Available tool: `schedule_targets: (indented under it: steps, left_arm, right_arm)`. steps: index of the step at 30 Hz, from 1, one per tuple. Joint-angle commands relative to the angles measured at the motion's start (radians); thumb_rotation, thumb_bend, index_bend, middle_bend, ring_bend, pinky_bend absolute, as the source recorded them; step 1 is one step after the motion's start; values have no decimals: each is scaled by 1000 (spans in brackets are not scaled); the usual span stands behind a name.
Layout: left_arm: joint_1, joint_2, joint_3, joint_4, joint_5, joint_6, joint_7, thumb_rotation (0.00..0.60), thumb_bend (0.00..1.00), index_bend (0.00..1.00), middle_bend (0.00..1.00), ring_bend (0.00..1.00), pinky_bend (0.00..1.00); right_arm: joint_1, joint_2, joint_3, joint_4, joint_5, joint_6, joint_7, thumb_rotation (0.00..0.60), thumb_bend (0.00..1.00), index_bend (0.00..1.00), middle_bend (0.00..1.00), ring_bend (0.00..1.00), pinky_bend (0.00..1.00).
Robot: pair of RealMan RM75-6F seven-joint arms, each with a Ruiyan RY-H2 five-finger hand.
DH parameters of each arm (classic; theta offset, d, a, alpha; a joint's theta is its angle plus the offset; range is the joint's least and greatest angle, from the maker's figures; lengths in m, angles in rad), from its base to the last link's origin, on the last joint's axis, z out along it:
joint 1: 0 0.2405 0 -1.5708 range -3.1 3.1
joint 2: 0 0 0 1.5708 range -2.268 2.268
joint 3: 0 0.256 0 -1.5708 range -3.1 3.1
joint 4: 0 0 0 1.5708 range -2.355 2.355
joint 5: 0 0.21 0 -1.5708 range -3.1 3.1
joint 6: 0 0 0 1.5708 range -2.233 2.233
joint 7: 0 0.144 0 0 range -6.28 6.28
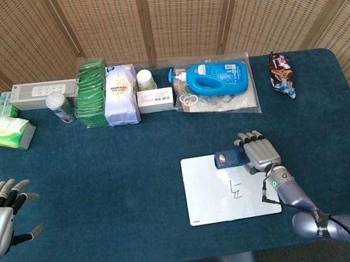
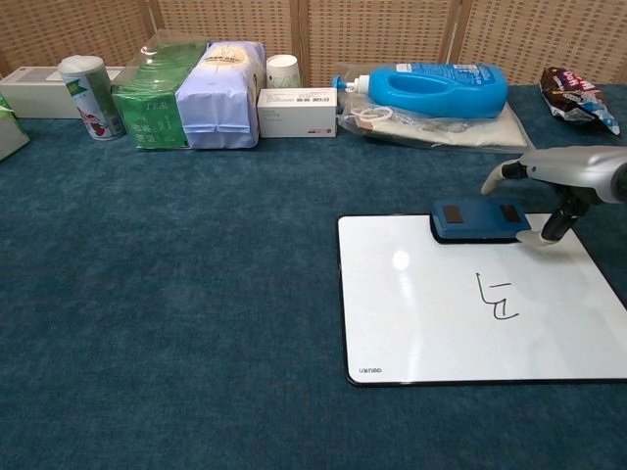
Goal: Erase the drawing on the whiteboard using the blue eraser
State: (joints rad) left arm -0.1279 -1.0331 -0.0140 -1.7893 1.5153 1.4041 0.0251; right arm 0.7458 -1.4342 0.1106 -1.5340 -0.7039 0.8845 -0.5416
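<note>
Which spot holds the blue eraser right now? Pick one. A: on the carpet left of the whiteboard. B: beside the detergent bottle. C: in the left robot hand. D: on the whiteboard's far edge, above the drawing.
D: the blue eraser lies on the far edge of the whiteboard, above the drawing, with the right robot hand at its right end.

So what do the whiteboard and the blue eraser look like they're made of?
Whiteboard: smooth, glossy white surface, probably coated plastic or metal, since it mirrors a light spot; thin dark rim. Blue eraser: matte blue body, likely moulded plastic, with two dark inset patches on top.
</note>
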Motion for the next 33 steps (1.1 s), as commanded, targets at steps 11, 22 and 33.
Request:
schedule_targets:
  steps: [11,22,33]
  left_arm:
    - [-2,-2,3,5,2,0,-4,600,172,355,180,89,0]
    - [-3,2,3,7,3,3,-8,600,173,354,180,89,0]
    - [-6,1,3,20,3,-1,-24,600,173,354,179,89,0]
  right_arm:
    - [3,-9,-9,11,3,18,11,600,382,210,72,0,0]
    - [-2,-15,-18,3,2,46,8,600,381,206,71,0,0]
    - [6,-51,-17,6,28,72,-23,600,381,203,71,0,0]
